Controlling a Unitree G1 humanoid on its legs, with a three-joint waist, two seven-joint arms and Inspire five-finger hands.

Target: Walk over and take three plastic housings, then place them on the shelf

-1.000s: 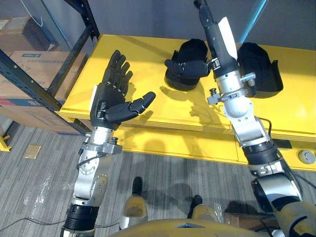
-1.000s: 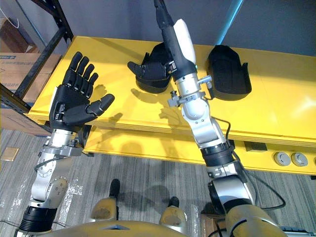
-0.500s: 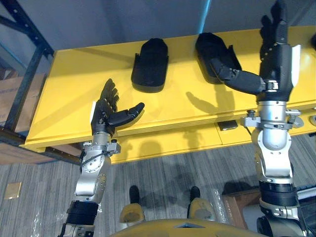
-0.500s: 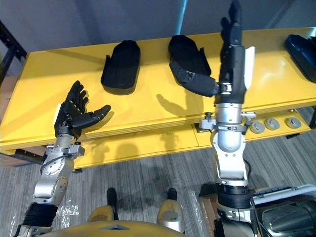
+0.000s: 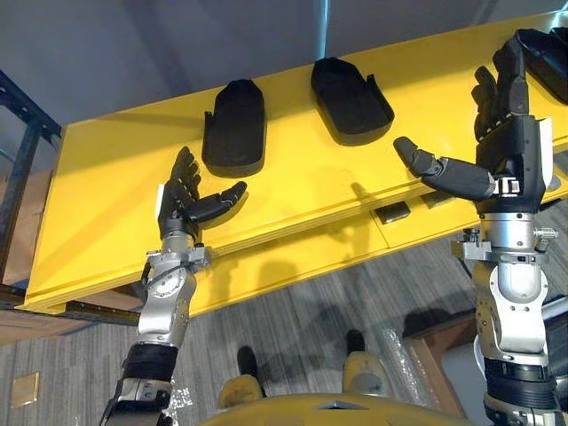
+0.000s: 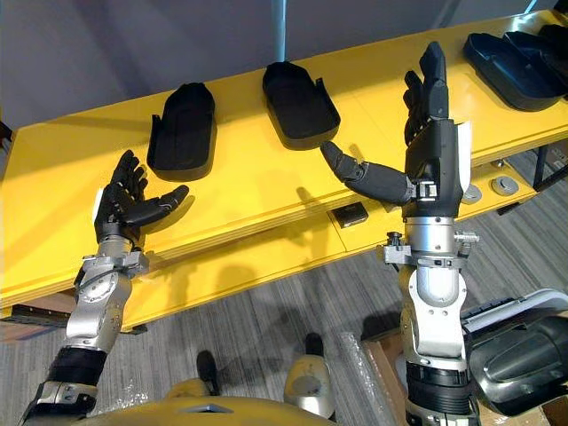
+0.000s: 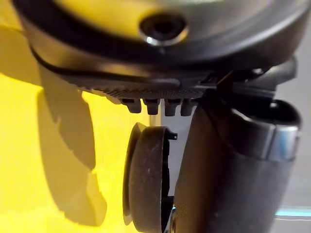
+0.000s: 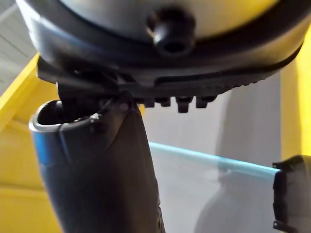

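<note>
Near black housings on yellow table, robot hands hover splayed.

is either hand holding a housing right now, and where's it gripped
Nothing is held. The left hand and right hand are both open and empty by the yellow table; the black housings lie on it, apart from both hands.

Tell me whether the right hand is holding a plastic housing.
No: the right hand is open and empty; the nearest housing lies apart on the yellow table.
</note>
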